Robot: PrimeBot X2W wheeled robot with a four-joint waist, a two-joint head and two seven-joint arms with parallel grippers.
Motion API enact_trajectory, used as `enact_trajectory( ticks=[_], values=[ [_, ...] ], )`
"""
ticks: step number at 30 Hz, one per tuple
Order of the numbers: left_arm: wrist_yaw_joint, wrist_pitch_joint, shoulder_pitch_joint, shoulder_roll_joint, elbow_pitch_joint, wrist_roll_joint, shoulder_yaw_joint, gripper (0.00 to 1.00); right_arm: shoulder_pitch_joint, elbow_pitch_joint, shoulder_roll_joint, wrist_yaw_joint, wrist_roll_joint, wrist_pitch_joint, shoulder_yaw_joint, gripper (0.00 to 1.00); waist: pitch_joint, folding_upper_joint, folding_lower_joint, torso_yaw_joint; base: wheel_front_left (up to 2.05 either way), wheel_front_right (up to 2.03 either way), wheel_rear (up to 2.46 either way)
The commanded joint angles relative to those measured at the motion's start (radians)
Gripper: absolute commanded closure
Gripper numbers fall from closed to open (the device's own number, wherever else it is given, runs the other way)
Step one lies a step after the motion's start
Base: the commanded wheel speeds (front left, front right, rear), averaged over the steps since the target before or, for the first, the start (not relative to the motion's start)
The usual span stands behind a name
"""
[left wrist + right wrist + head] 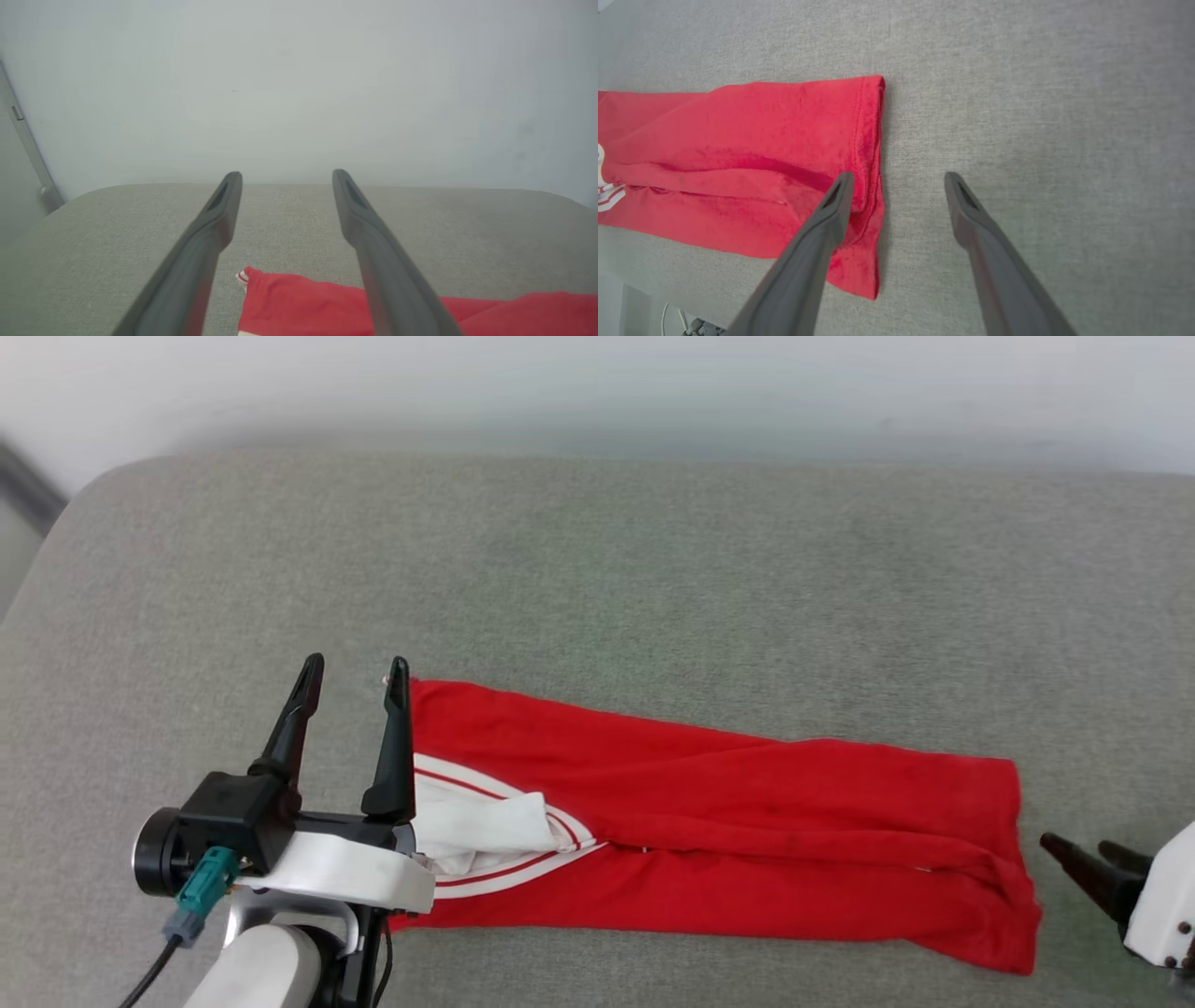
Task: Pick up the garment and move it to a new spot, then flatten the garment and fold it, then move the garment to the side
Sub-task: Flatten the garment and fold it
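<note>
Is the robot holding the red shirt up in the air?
No, the red shirt lies flat on the grey cushion, and the left end effector and right end effector both stand open at its ends.

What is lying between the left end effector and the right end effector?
In the head view, the red garment, a long folded strip on the grey cushion, lies between the left end effector and the right end effector.

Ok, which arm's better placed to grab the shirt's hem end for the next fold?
Probably the right: the right fingers stand open just beside the hem of the garment, while the left fingers are at the collar end.
</note>
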Motion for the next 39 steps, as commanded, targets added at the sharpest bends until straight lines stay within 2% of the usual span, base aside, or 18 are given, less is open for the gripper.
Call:
enact_trajectory(
  ticks=[1,6,13,14,16,24,30,34,39],
  values=[
    [0.004,-0.005,-0.009,-0.002,-0.006,0.009,-0.002,0.00,0.012,0.001,0.008,0.000,-0.006,0.007,-0.001,0.00,0.021,0.0000,0.0000,0.021,0.00,0.00,0.00],
    [0.016,-0.009,-0.013,-0.005,-0.019,0.041,-0.024,0.00,0.014,0.028,0.059,0.000,-0.019,0.091,0.003,0.00,0.054,0.0000,0.0000,0.056,0.00,0.00,0.00],
    [0.020,-0.013,-0.019,-0.013,-0.017,0.046,-0.031,0.00,0.024,0.082,0.109,-0.001,-0.024,0.145,0.037,0.00,0.065,0.0000,0.0000,0.070,0.00,0.00,0.00],
    [0.020,-0.014,-0.019,-0.013,-0.015,0.046,-0.031,0.00,0.021,0.087,0.114,0.000,-0.019,0.150,0.041,0.55,0.064,0.0000,0.0000,0.070,0.00,0.00,0.00],
    [0.021,-0.015,-0.016,-0.014,-0.011,0.044,-0.030,0.00,0.010,0.086,0.110,0.000,-0.020,0.147,0.048,1.00,0.059,0.0000,0.0000,0.069,0.00,0.00,0.00],
    [0.023,-0.017,0.018,-0.001,0.006,0.036,-0.027,0.00,-0.032,0.056,0.049,0.000,-0.006,0.084,0.063,1.00,-0.002,0.0000,0.0000,0.060,0.00,0.00,0.00],
    [0.035,-0.001,0.056,0.020,0.009,0.039,-0.028,0.00,-0.010,0.013,0.006,-0.001,-0.011,0.047,0.063,1.00,-0.061,0.0000,0.0000,0.033,0.00,0.00,0.00],
    [0.032,0.017,0.060,0.032,0.003,0.036,-0.034,0.00,0.036,-0.025,-0.007,-0.001,-0.023,0.055,0.008,1.00,-0.086,0.0000,0.0000,0.021,0.00,0.00,0.00],
    [0.037,0.030,0.076,0.046,-0.005,0.036,-0.035,0.00,0.095,-0.072,-0.002,-0.001,-0.055,0.080,-0.118,1.00,-0.104,0.0000,0.0000,0.008,0.00,0.00,0.00]
  ],
)
